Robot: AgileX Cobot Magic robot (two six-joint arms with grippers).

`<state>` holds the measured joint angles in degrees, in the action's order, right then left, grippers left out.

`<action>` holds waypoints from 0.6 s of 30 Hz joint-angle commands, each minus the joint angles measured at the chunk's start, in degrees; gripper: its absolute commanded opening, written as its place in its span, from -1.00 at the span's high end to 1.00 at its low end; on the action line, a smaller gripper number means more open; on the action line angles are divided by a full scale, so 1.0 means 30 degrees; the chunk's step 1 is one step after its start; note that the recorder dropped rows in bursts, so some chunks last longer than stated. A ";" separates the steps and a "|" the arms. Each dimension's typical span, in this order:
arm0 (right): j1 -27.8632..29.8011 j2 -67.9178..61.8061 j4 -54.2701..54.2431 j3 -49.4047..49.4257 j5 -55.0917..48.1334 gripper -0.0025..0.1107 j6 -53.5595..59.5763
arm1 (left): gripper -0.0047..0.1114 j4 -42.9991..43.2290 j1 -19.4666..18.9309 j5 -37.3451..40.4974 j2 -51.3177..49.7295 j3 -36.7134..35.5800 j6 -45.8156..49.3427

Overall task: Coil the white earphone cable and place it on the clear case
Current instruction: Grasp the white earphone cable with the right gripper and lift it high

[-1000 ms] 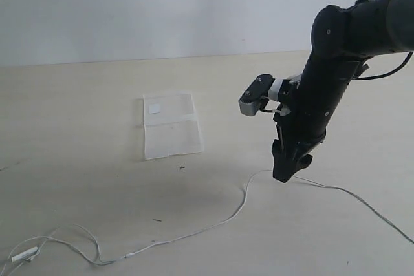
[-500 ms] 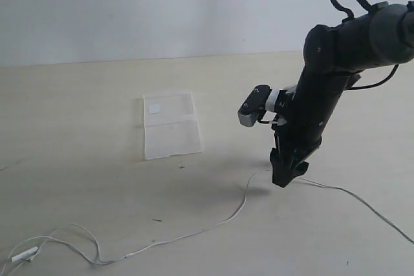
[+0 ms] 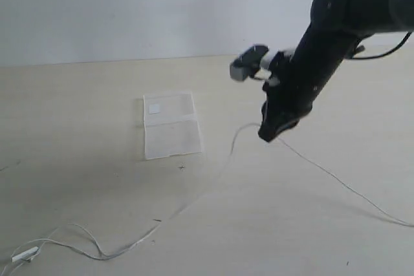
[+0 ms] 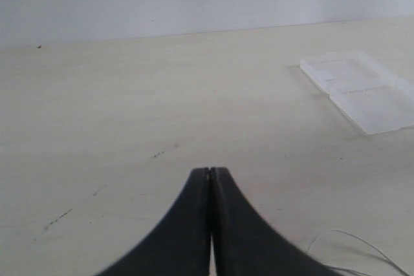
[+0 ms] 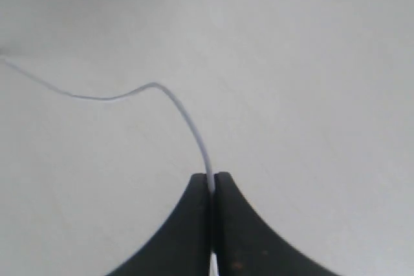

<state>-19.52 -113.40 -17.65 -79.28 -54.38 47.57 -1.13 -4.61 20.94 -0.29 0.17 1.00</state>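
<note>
The white earphone cable hangs from my right gripper, which is shut on it above the table, right of the clear case. From the grip the wire drops left to its remote end at the front left, and trails right toward the table edge. In the right wrist view the cable comes straight out between the closed fingertips of the gripper. The left gripper is shut on nothing, well above bare table; the case lies ahead of it and a cable loop beside it.
The pale wooden table runs back to a white wall. A few small dark specks lie near the case. The right arm's black links stand over the right side.
My right gripper has risen and moved left toward the case, lifting the cable off the table; the wire now hangs slack in two sloping spans. The left gripper is unseen earlier.
</note>
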 commanded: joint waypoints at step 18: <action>0.0084 1.2661 -0.4590 -0.7538 -0.1491 0.96 -0.2309 | 0.92 -0.0173 -0.0031 -0.0220 0.0098 -0.0058 0.0076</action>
<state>-19.52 -75.53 -28.92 -101.05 -60.34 41.09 -1.13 -4.61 20.94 -0.29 0.17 1.00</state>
